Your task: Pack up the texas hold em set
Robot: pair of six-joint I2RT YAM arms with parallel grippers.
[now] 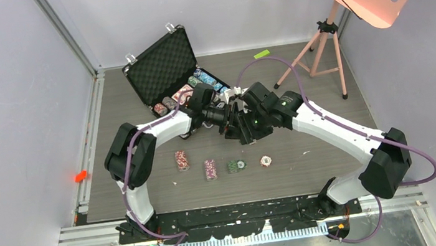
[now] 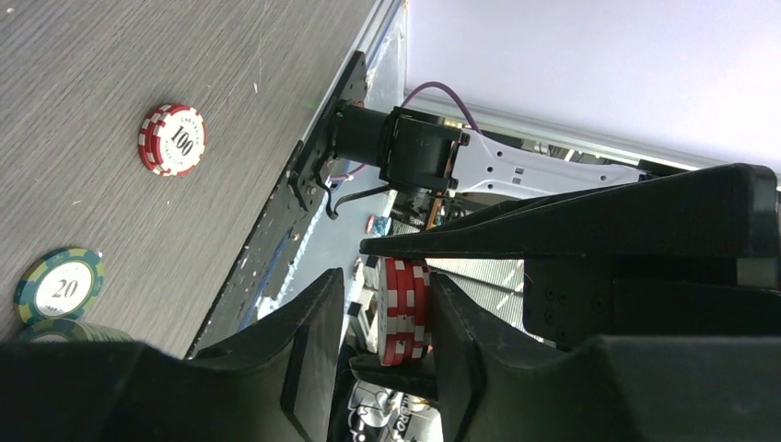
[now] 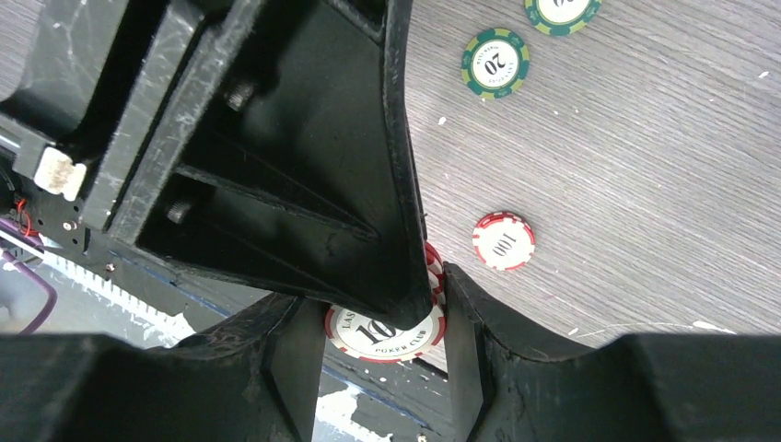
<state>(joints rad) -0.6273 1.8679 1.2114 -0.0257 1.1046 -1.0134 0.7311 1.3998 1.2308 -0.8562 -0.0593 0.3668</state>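
Packing looks partway done: the small black foam-lined briefcase [image 1: 161,64] stands open by the bench's far-left corner, with rows of striped chips [image 1: 200,78] already inside. Mid-bench, the right gripper [image 3: 385,322] pinches a short red-and-white chip stack [image 2: 402,308] by its rim. The left gripper [image 2: 387,313] brackets it loosely, a gap on one side. Four loose chip piles [image 1: 210,169] wait toward the near edge.
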